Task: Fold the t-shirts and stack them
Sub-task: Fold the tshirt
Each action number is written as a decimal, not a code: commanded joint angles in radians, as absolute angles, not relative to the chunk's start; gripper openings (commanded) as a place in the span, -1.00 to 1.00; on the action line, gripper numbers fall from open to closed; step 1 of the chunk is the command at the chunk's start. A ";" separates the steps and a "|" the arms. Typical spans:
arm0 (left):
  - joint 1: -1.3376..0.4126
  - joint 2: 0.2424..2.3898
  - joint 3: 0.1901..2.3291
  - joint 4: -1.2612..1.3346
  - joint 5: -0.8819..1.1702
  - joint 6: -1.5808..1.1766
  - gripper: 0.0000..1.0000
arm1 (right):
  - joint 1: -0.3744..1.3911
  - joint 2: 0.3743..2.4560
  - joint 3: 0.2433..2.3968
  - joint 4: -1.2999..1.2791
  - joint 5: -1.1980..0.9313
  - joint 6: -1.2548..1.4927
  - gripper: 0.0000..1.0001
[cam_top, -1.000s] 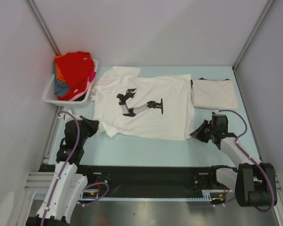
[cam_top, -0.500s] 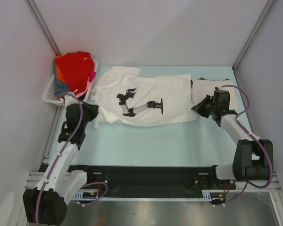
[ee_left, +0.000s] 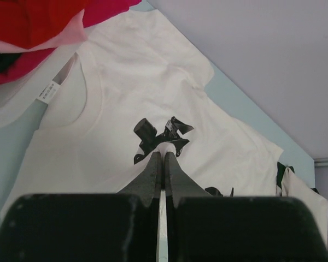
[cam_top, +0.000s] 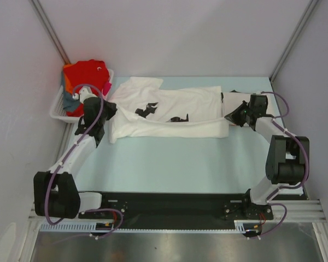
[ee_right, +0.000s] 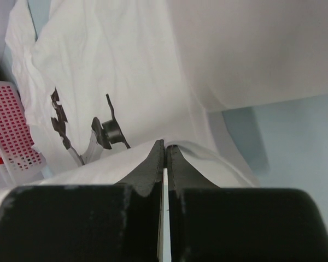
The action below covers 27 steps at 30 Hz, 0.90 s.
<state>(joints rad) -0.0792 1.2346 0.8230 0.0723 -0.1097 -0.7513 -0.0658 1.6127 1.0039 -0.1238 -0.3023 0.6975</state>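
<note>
- Top view: the white printed tee (cam_top: 169,106) lies across the far middle of the pale blue worktop (cam_top: 175,164). Its near part is doubled over onto itself, so only scraps of the black print (cam_top: 146,110) show.
- The left pincer (cam_top: 110,111) sits at the tee's left end and the right pincer (cam_top: 233,117) at its right end, the left one higher above the table.
- A folded off-white tee (cam_top: 262,106) lies just beside the printed one, at the far right. The right arm crosses over it.
- At the far left stands a white slatted basket (cam_top: 57,112). A red tee (cam_top: 87,76) is heaped on top, and a pink tee (cam_top: 106,87) hangs over the rim nearest the printed tee.
- Left wrist view: the left pincer's fingers are pressed together on a raised fold of the white printed tee. A thin line of white shows between them, and the print sits just past the tips.
- The tee's collar with its neck label (ee_left: 49,90) lies to the left. Red and pink cloth hangs into the upper left corner.
- Right wrist view: the right pincer's fingers are likewise pinched narrow on an edge of the white printed tee, which drapes away on both sides.
- Beyond the tips lie the print and, at the far left, the basket's grid. The off-white tee fills the upper right, with bare worktop below it.
</note>
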 commanded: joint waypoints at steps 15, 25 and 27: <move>-0.072 1.560 1.132 0.118 -0.086 -0.673 -0.99 | -0.069 1.752 1.112 -0.048 -0.305 0.742 -1.00; -0.038 1.655 1.184 0.092 -0.091 -0.687 -0.99 | -0.040 1.847 1.172 -0.055 -0.270 0.739 -1.00; -0.037 1.660 1.184 0.094 -0.097 -0.684 -0.99 | -0.034 1.861 1.183 -0.052 -0.265 0.739 -1.00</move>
